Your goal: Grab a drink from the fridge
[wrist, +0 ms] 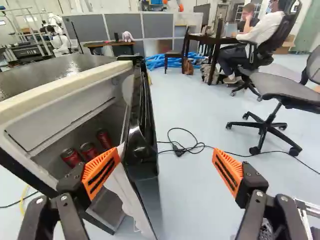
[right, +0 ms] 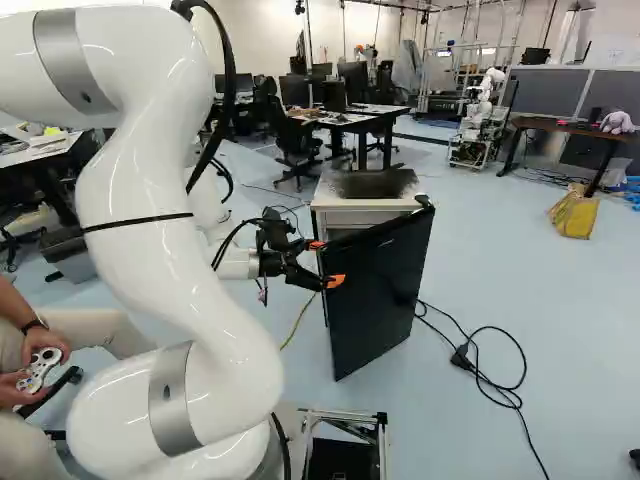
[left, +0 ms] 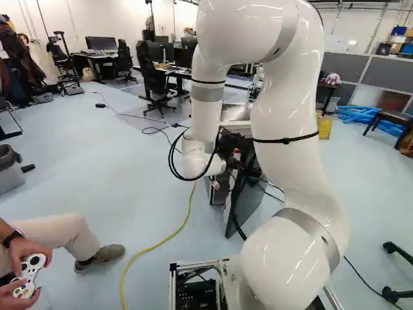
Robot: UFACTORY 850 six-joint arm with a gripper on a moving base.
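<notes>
Drinks: three red cans (wrist: 89,151) lie low inside the fridge (wrist: 30,106), side by side, their ends facing the opening. None is in my grip. The wrist view shows them beyond the finger on the fridge side. Main hazard at pickup, in my judgement: they sit close together, so a poorly centred approach could nudge a neighbour or set one rolling, and their smooth round sides could slip from a shallow hold.

Door: the black fridge door (right: 380,290) stands ajar, its free edge nearest me. I judge the opening too narrow to enter safely; it probably needs swinging wider first. A push on the outer face would risk closing it over the cans.

Tool: my gripper (wrist: 165,159) is spread wide, pinching nothing. One orange pad (wrist: 101,172) is on the fridge side of the door edge, very near it; the other orange pad (wrist: 229,170) is on the outer side, well apart from it. Contact at the nearer pad cannot be confirmed. Closing here would likely clamp the door instead of a drink. Driving forward off line could jam a knuckle on that edge and shift or tip the fridge.

Surroundings: a black cable (right: 490,385) lies looped on the floor past the door, and a yellow cable (left: 158,245) runs along the floor on the other side. If the base needs to reposition, its wheels could snag either one.
</notes>
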